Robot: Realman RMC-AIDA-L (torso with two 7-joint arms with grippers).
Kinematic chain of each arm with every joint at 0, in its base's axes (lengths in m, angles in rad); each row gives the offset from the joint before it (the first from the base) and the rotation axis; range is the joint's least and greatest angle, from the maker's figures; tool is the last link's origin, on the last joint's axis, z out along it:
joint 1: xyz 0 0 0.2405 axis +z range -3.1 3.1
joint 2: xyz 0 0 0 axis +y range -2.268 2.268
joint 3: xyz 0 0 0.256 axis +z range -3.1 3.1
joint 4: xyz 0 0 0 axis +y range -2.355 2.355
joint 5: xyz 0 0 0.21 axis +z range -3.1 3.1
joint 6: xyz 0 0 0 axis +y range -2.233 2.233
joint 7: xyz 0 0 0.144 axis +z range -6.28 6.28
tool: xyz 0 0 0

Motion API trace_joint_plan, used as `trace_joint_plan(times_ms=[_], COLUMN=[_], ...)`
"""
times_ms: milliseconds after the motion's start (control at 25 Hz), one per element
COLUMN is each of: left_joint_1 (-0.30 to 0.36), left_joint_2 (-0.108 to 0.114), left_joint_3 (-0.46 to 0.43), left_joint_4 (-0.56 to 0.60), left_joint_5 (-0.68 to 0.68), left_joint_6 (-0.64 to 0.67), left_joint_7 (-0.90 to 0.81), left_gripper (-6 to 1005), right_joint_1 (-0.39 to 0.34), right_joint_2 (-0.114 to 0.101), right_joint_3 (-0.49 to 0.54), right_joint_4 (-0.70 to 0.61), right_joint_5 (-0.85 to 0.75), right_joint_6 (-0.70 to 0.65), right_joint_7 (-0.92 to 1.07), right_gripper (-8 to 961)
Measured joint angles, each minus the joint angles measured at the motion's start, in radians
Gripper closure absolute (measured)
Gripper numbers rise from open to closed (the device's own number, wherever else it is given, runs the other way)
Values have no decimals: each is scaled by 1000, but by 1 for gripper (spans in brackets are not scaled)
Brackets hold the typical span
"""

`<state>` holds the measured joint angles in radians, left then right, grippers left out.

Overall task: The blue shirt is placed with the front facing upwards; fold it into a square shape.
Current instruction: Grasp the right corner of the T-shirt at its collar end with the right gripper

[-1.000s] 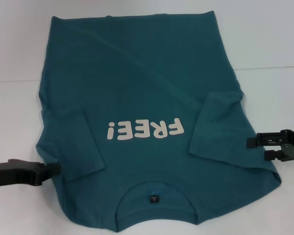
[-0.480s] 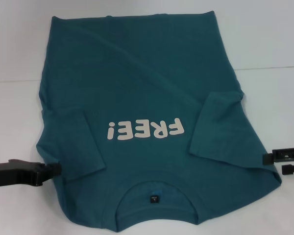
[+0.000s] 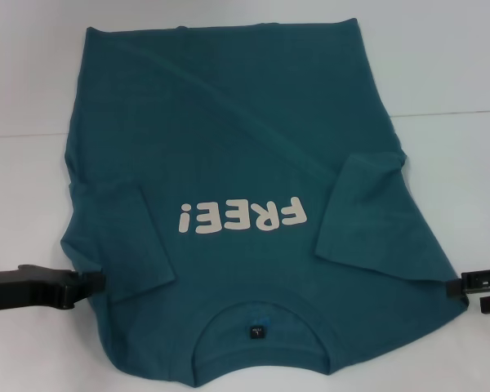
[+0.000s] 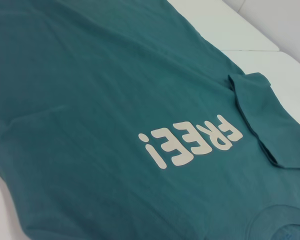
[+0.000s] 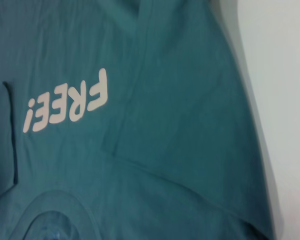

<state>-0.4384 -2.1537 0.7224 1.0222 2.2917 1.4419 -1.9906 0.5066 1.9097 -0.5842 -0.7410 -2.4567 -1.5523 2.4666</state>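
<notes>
Shirt: the blue shirt (image 3: 245, 163) lay spread front-up on the white table (image 3: 449, 73), collar end nearest the robot, hem at the far end.
Lettering: white "FREE!" lettering (image 3: 238, 217) across the chest, read upside down from the head view; also plain in the left wrist view (image 4: 190, 141) and the right wrist view (image 5: 67, 104).
Collar: round neck (image 3: 257, 327) near the robot-side edge of the shirt, with a small dark label (image 3: 255, 331) inside it.
Sleeves: both folded inward over the body of the shirt; left sleeve (image 3: 118, 245) lay flat left of the lettering, right sleeve (image 3: 367, 212) lay as an angled flap right of the lettering.
Cloth: mostly flat, with a long soft crease running diagonally from the far left of the shirt toward the right sleeve.
Left gripper: left gripper (image 3: 94, 283) low at the shirt's left edge, level with the shoulder, tip touching or just at the cloth; clenched or released, cannot tell.
Right gripper: right gripper (image 3: 461, 292) at the shirt's right edge beside the shoulder corner, two dark fingers (image 3: 483, 280) set apart, released, nothing held between them.
</notes>
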Motion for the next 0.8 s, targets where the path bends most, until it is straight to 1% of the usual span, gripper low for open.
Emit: trace_joint_plan(times_ms=[360, 640, 800], left_joint_1=[-3, -3, -3], left_joint_2=[0, 0, 0], left_joint_3=[0, 0, 0], left_joint_4=[-2, -2, -2], left_joint_5=[0, 0, 0], left_joint_6=[0, 1, 2], left_joint_7=[2, 3, 3], left_gripper=[948, 948, 948], right_joint_1=[8, 20, 33], right_joint_2=[5, 18, 21], right_joint_3=[1, 0, 0], right_joint_4=[7, 14, 33], right_joint_5=[-11, -12, -12], right_joint_6=[17, 49, 61], right_joint_7=[0, 0, -1], right_gripper=[10, 10, 10])
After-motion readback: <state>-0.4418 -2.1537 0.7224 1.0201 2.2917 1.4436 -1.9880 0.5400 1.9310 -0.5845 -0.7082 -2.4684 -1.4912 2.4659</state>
